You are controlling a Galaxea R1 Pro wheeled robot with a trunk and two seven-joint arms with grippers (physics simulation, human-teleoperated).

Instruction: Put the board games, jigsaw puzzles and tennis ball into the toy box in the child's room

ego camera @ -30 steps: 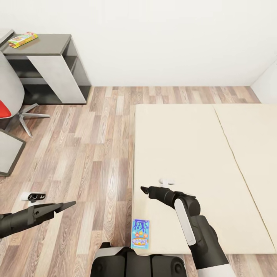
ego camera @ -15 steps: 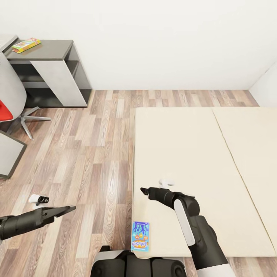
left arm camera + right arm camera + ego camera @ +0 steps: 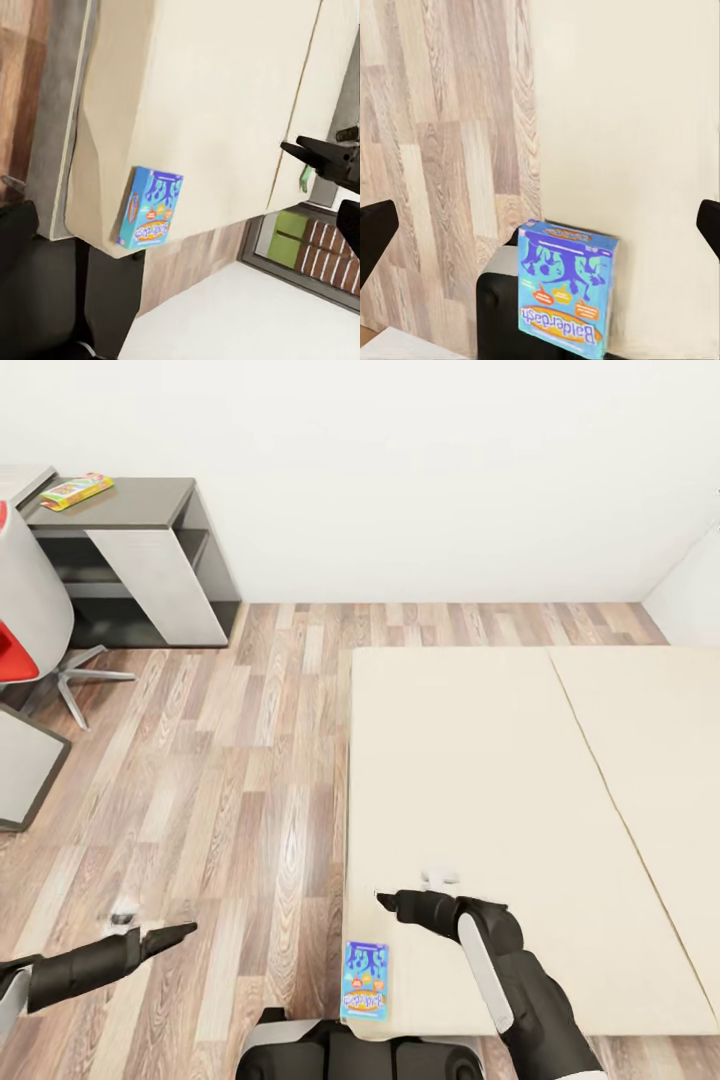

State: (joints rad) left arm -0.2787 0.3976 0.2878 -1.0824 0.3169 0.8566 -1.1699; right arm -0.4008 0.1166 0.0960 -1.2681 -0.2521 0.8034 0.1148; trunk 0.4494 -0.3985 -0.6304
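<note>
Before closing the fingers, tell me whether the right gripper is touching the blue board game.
Apart. In the head view, bare bed separates the right gripper from the blue board game.

The floor is wood-grain plank in mixed brown and grey tones with a faint satin sheen. The bed on the right has a matt cream surface, smooth and cloth-like, with one stitched seam. The blue board game at its near edge looks like printed card, slightly glossy. The table at far left has a matt dark grey top and a smooth pale panel. Both arms look like matt black plastic; the right arm carries a smooth white strip.
</note>
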